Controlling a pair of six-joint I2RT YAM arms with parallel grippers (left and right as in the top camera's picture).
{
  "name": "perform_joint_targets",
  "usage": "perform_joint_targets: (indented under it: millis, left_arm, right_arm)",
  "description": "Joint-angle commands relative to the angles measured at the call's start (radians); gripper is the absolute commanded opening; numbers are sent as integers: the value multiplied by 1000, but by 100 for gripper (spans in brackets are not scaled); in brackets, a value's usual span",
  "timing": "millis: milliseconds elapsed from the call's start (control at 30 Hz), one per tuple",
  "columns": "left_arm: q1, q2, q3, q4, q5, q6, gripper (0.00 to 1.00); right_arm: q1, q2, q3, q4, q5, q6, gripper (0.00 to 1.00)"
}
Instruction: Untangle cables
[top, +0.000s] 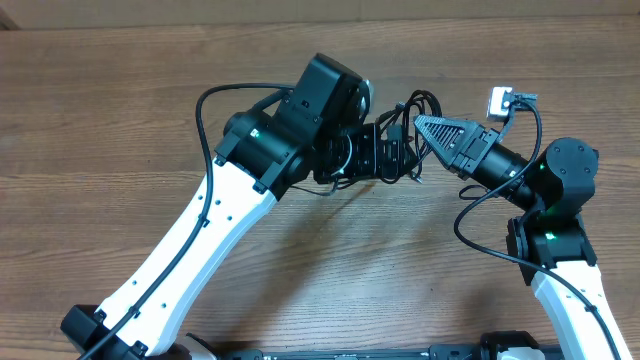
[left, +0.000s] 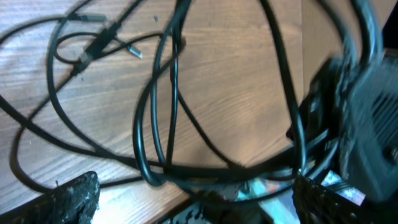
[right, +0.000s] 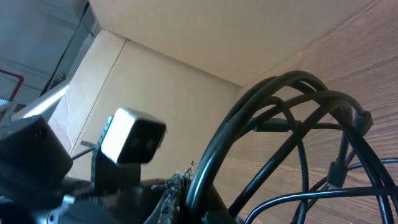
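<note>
Table: wood-grain top, taken as the reference for all positions.
Left arm: reached from the table's near edge toward its far middle, wrist tipped over the tangle.
Right arm: stood at the table's right side and was pointed left toward the same far-middle spot.
Cables: thin black cords hung in a tangle from the right gripper, well above the table. Some loops hung down in the air and others were arched up.
Left gripper: jaws were spread wide and nothing was held. Several crossed strands hung in the air between the fingertips.
Right gripper: clamped shut, with raised loops springing from its tips, so a strand was judged to be pinched there.
Plug: a small metal-tipped end was seen loose in the air beyond the loops.
Step judged: separating one cord from the tangle.
Technique note: one strand only should be taken by the left jaws, away from the crossings, and drawn slowly away from the pinned side so knots are not tightened.
</note>
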Motion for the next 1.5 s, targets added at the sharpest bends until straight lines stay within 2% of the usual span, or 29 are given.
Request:
perform_joint_targets:
  millis: [0,333,500,767,867,933,1033,1133,1333,1400,1467]
  left_arm:
    - [3,2,4,28,-13,-30,100]
    - [-4,5,4,44,-24,-55,100]
    - [-11,34,4,53,-20,-117,100]
    - [-28,60,4,53,-48,-116,99]
    - [-28,60,4,52,-54,-116,87]
    - [-28,60,4,49,-55,-116,68]
    - [-28,60,3,38,-58,-116,44]
    - [-30,60,1,34,-58,-116,41]
    - [-47,60,1,33,-77,-112,43]
    - [-50,60,1,33,-76,-112,38]
    - [-50,60,1,34,-76,-112,4]
  right_arm:
    - [2,-4,14,9,-25,-10,4]
    - [2,-4,14,10,-48,-5,4]
    - [3,-4,14,14,-59,9,4]
    - [3,-4,14,14,-62,9,4]
    - [3,-4,14,14,-62,9,4]
    - [3,-4,14,17,-62,9,4]
    - [3,-4,14,18,-62,24,4]
    - [3,-4,14,31,-62,32,4]
    - [3,-4,14,75,-63,62,4]
    - [3,-4,14,74,-63,61,4]
    - [3,-5,14,74,-66,61,4]
